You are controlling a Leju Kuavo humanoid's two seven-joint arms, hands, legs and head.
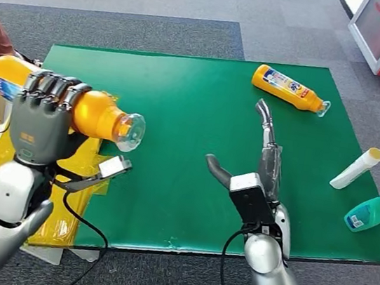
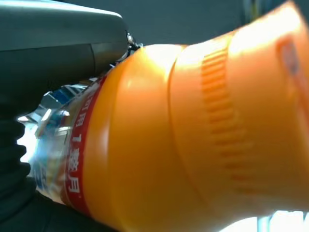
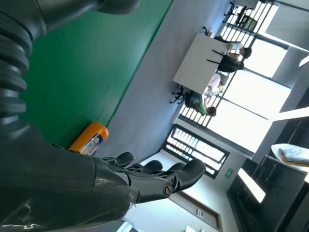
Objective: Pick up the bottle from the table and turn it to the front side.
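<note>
The left hand [image 1: 41,125] holds the orange bottle [image 1: 93,113] lifted on its side above the left edge of the green worktop [image 1: 192,114], fingers [image 1: 51,86] wrapped around its body, clear cap toward the centre. The right hand [image 1: 260,163] hovers over the worktop, fingers [image 3: 160,176] spread and holding nothing. A second orange bottle [image 1: 289,88] lies at the far side.

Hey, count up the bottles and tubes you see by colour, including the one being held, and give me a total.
Orange bottles: 2, one gripped by the left hand at, one lying on the green mat at
Teal bottle: 1
White tube: 1
Total: 4
</note>
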